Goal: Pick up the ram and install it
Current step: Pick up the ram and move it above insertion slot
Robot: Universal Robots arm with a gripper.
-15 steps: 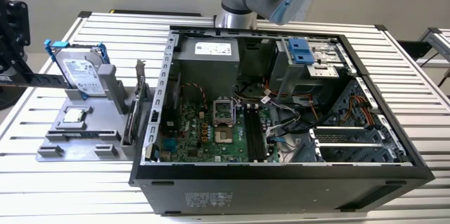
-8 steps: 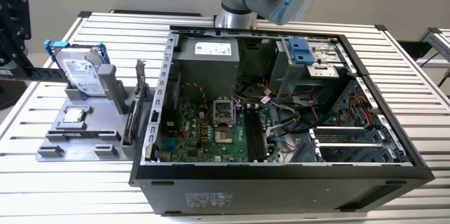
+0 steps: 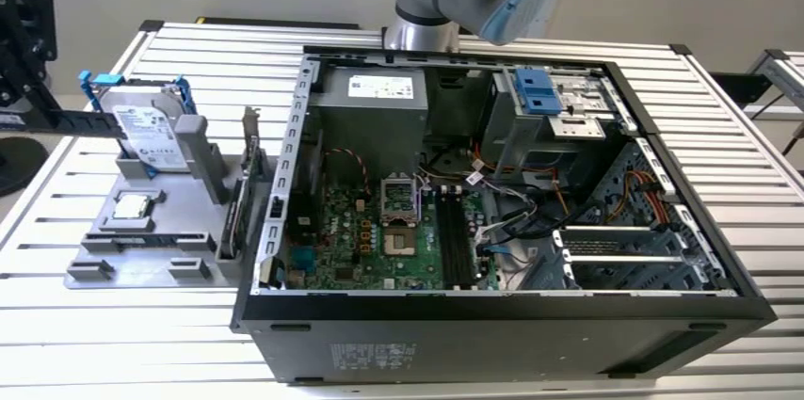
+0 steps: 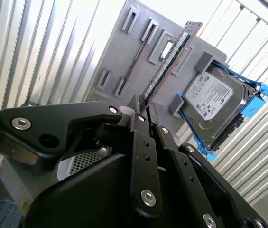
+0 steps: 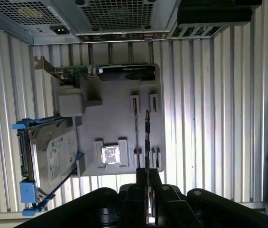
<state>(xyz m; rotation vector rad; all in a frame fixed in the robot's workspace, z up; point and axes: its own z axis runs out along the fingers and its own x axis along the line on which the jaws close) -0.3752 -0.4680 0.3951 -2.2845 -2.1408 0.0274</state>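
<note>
- The ram [image 4: 169, 61] is a long, thin board. It sticks straight out from the pincer [image 4: 142, 108] and hangs over the grey tray [image 5: 105, 118], seemingly clear of the tray's slots [image 5: 134, 103].
- The pincer is closed on the ram's near end, one finger on each flat face. The rest of the stick juts out with no support.
- By its look the stick is light and stiff, so it should hold its line without sagging. It is also thin and fragile: a knock on the free end could twist it in the grip, and the chips and contact edge would not take rough pressure.
- The safest hold is on the bare board near an end or along the plain edges, away from the contacts. The grip here looks about right.
- On the tray lie a hard drive [image 4: 209, 102] in a blue frame and a small square chip [image 5: 110, 155]. An expansion card [image 5: 119, 71] stands along the tray's edge next to the case.
- The open computer case [image 3: 503, 315] sits beside the tray on the slatted desk [image 3: 151, 344], with the memory slots [image 3: 455, 240] bare on the board inside, well apart from the ram.
</note>
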